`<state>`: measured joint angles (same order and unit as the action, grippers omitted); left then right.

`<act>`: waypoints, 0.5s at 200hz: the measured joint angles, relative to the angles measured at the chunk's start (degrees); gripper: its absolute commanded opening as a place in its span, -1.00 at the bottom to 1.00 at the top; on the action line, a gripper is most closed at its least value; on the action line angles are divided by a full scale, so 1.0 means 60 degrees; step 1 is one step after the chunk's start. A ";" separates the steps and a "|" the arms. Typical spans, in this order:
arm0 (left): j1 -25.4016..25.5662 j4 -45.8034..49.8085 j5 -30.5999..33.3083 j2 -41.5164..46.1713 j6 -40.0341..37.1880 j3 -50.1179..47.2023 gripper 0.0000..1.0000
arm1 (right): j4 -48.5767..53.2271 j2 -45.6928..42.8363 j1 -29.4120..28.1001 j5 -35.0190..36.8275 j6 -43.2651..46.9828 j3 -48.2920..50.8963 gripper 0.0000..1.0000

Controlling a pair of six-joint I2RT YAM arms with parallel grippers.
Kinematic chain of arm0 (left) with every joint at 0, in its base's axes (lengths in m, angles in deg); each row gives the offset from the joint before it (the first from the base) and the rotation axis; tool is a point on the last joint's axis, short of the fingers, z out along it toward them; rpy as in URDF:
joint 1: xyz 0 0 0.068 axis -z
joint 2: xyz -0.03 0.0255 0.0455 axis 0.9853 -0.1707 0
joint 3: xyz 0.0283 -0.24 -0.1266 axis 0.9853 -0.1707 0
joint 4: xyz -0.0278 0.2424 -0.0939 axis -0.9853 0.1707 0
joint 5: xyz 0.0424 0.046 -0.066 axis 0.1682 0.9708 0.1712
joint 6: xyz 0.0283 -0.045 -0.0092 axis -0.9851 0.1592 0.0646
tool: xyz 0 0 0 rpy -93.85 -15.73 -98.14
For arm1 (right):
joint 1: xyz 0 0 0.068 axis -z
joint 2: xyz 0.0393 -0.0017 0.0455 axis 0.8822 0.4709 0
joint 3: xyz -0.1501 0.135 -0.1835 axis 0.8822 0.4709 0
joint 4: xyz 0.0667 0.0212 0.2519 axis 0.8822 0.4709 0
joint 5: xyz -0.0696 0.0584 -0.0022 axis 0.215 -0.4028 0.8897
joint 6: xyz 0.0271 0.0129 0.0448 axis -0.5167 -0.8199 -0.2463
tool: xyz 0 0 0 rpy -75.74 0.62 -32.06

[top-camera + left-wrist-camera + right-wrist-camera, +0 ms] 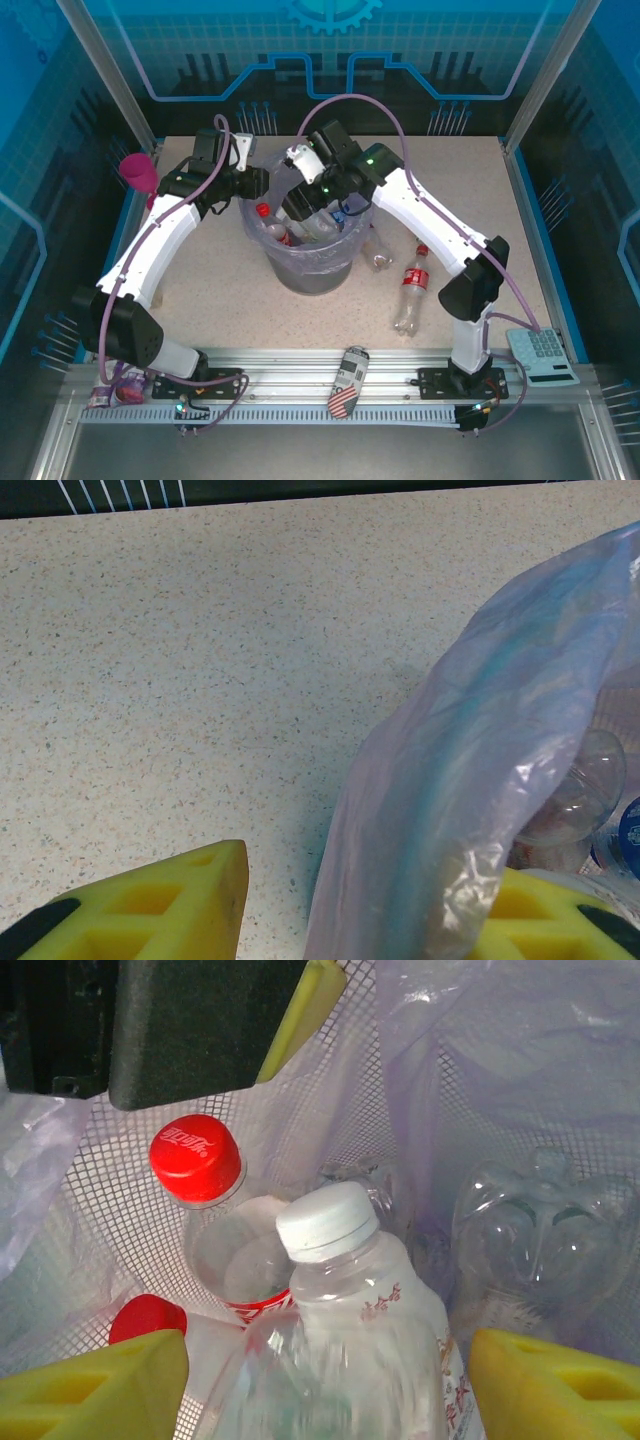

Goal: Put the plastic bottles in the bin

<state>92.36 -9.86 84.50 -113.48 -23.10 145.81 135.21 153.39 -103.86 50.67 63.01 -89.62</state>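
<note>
The bin (300, 272) stands mid-table, lined with a lavender bag (470, 780). My left gripper (257, 186) is at its left rim, part open over the bag-covered rim (370, 880). My right gripper (306, 205) hangs over the bin's mouth, jaws open. A clear white-capped bottle (350, 1300) lies loose between its yellow fingers (100, 1390), pointing down into the bin, its lower part blurred. Inside the bin lie red-capped bottles (195, 1158) and a crumpled clear one (535, 1240). On the table right of the bin lie a red-labelled bottle (412, 290) and a clear one (376, 250).
A patterned can (348, 382) lies on the front rail between the arm bases. A pink goblet (138, 175) stands at the far left edge. A calculator (542, 355) sits at the near right. Blue walls close in the table.
</note>
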 measured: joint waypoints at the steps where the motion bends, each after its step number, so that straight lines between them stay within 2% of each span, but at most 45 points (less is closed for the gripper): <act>1: 0.0000 -0.0004 0.0000 0.0000 -0.0004 0.0000 -0.09 | -0.0004 -0.0015 0.0000 0.0000 -0.0004 0.0018 0.46; 100: 0.0000 0.0000 0.0000 0.0000 0.0000 0.0000 -0.09 | -0.0947 -0.1213 0.0000 0.0066 -0.0022 0.0991 -0.01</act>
<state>92.36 -9.86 84.50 -113.48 -23.10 145.81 129.53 146.11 -103.86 51.07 62.88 -83.68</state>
